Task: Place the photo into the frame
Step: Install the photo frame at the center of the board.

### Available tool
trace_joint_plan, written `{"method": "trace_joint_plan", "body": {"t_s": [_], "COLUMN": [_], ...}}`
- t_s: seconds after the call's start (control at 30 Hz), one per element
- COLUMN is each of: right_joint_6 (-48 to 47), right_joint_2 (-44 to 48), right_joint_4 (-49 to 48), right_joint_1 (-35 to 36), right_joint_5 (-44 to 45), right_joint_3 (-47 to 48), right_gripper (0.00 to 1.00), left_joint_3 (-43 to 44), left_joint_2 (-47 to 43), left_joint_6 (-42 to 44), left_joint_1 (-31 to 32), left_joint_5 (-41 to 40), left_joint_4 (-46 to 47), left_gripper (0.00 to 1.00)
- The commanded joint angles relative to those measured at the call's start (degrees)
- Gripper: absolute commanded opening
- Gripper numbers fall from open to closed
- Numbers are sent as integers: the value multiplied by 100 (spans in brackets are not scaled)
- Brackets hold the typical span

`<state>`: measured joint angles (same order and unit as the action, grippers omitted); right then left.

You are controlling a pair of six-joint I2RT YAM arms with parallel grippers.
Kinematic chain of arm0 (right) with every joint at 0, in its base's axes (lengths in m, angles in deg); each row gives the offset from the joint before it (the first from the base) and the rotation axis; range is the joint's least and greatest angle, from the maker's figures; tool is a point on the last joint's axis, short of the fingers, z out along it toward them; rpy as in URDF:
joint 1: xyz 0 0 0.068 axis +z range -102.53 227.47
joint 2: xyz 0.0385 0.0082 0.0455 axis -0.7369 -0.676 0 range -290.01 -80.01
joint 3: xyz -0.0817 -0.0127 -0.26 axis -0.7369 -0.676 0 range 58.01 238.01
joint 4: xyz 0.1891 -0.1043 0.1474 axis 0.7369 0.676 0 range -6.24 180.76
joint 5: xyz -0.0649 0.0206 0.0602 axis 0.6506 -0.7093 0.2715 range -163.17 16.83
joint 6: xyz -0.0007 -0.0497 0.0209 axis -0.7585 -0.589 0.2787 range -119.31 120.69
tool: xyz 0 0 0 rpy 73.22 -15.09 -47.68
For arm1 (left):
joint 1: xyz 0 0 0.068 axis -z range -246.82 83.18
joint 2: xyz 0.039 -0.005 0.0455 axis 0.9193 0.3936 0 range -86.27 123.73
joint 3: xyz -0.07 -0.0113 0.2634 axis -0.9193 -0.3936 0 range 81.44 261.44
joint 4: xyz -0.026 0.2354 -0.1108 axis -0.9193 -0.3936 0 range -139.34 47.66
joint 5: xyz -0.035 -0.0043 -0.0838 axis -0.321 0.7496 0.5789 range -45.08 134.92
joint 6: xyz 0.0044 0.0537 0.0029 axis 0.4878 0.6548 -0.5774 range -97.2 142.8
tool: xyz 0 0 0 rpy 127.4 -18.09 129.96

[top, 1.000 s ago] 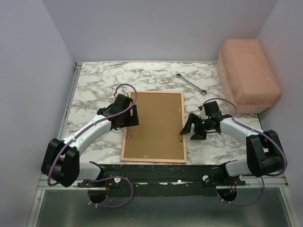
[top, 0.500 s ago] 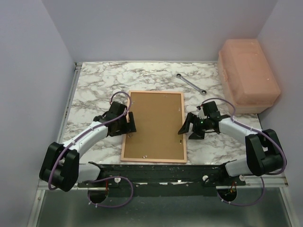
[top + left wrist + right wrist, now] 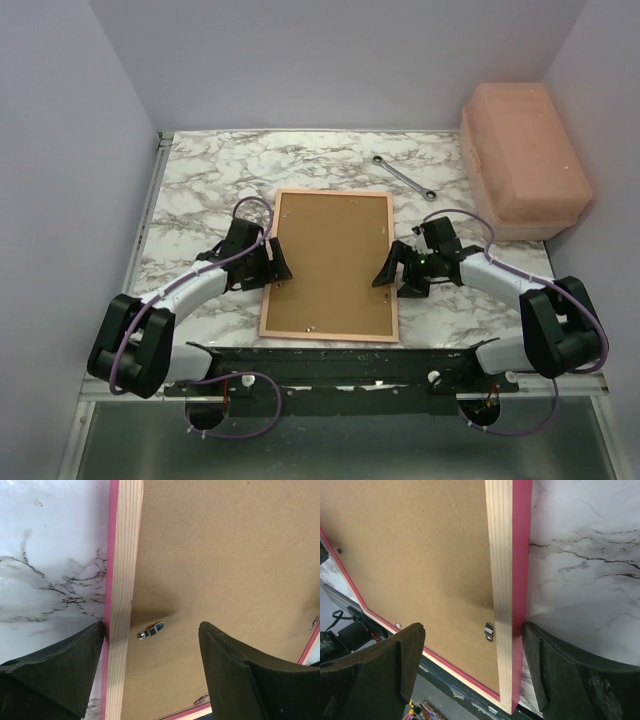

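I see frame (image 3: 328,337) face-down, picture centre, backing panel (image 3: 332,265) in; photo not visible; left tool (image 3: 272,262) and right tool (image 3: 392,272) both apart, astride side rails; risk: uneven pinch skids frame off bench (image 3: 200,180) lower edge

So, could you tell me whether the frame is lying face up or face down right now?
Face down: the frame shows its pale wood reverse, with the brown backing panel and a metal clip uppermost.

The marbled table (image 3: 200,170) carries the frame (image 3: 328,339) face down, a wrench (image 3: 403,178) and a pink box (image 3: 525,160).
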<state>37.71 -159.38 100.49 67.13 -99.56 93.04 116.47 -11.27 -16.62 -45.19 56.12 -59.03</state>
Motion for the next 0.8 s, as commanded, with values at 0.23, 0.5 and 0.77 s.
{"method": "trace_joint_plan", "body": {"t_s": [0.23,0.5,0.77], "right_joint_6": [-129,178,285], "right_joint_2": [-254,-532,-390], "right_joint_4": [731,1147,1726], "right_joint_1": [511,1198,1569], "right_joint_5": [1140,2299,3230], "right_joint_3": [139,379,596], "right_gripper": [87,87,84], "left_joint_3": [-544,-411,-400], "left_joint_2": [-486,-728,-593], "left_joint_6": [-646,-646,-560], "left_joint_1": [280,316,325], "left_joint_5": [549,-201,-221], "left_joint_4": [330,-208,-207], "left_gripper": [75,80,78]}}
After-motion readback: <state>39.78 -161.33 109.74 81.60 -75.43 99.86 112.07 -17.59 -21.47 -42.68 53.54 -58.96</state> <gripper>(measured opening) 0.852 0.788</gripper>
